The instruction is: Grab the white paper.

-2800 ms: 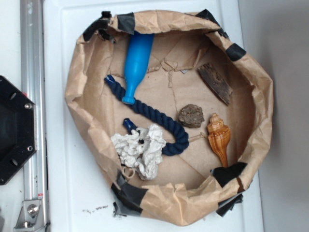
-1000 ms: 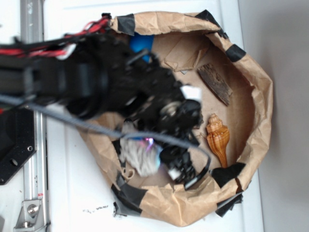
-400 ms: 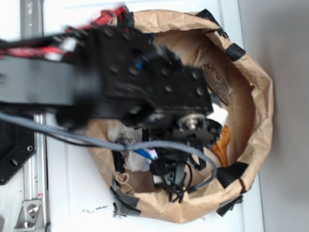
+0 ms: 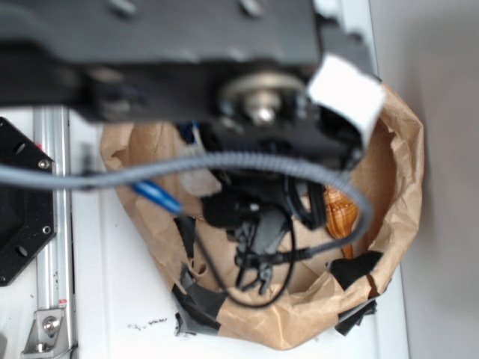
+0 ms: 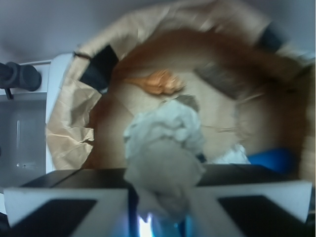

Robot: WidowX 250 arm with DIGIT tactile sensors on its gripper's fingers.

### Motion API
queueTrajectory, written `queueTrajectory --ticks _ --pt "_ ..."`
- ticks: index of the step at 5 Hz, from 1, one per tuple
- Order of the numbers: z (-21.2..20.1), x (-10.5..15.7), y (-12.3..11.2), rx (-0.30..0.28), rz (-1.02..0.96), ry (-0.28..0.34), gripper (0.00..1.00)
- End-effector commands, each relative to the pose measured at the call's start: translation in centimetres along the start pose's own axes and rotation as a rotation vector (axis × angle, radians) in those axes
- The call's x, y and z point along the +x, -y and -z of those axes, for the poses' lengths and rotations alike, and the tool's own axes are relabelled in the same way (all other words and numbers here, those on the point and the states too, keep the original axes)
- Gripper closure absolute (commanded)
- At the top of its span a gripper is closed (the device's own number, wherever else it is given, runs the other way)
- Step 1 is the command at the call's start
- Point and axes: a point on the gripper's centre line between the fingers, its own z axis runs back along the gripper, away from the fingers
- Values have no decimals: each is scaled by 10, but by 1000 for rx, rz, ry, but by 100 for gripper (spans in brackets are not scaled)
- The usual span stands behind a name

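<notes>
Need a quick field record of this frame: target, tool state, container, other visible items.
target: white paper, crumpled wad
tool: tool shut on the white paper, wad sticks out ahead of the fingers
container: brown paper nest with black tape patches
other items: orange seashell, blue object, dark wood piece
exterior view: arm covers most of the nest

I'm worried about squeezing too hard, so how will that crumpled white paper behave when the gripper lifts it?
The white paper is a wrinkled wad, so it probably compresses and deforms rather than breaks. It looks light for its bulk. Its rough folds should resist slipping between the gripper fingers.
</notes>
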Motion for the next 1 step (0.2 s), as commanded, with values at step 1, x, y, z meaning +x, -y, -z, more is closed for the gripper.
queueTrajectory --ticks 1 --pt "-30 -13 7 39 134 128 100"
